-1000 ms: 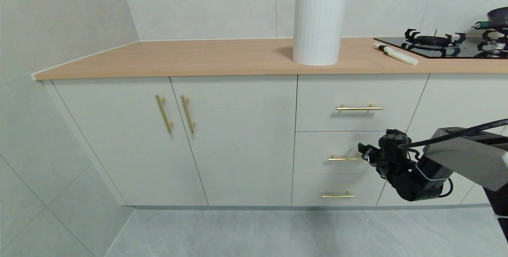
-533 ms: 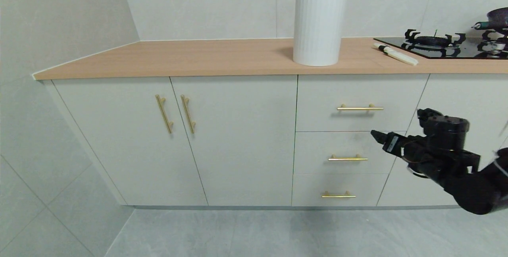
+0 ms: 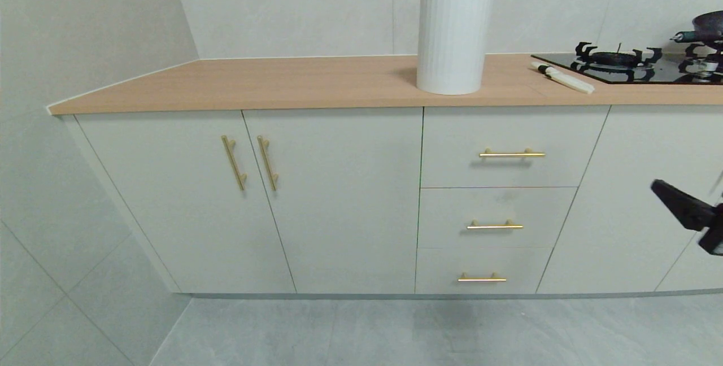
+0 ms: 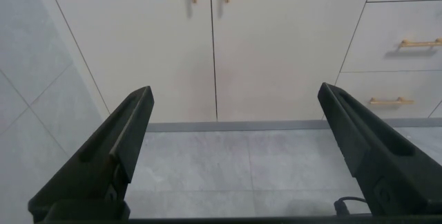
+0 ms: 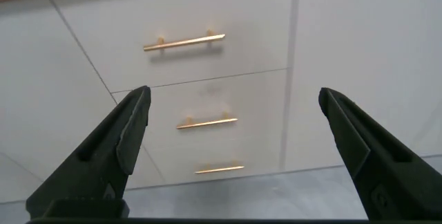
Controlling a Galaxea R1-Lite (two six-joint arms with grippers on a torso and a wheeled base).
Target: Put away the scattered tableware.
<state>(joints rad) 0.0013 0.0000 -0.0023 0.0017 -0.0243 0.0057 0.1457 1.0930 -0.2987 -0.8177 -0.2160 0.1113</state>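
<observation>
Leftmost, the left gripper point(image 4: 235, 92) gapes wide over grey floor tiles point(image 4: 228, 169) before double cabinet doors point(image 3: 327, 196). On the wooden countertop point(image 3: 282, 81) stands a white ribbed canister point(image 3: 453, 41); a cream utensil point(image 3: 562, 77) lies just beside the gas hob point(image 3: 627, 66) — right gripper point(image 5: 233, 92) spread wide, facing the drawers point(image 3: 497, 202).

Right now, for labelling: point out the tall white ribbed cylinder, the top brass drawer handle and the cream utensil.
tall white ribbed cylinder point(image 3: 452, 41), head view, mid-side.
top brass drawer handle point(image 3: 512, 154), head view, bar's middle.
cream utensil point(image 3: 563, 78), head view, mid-length.
</observation>
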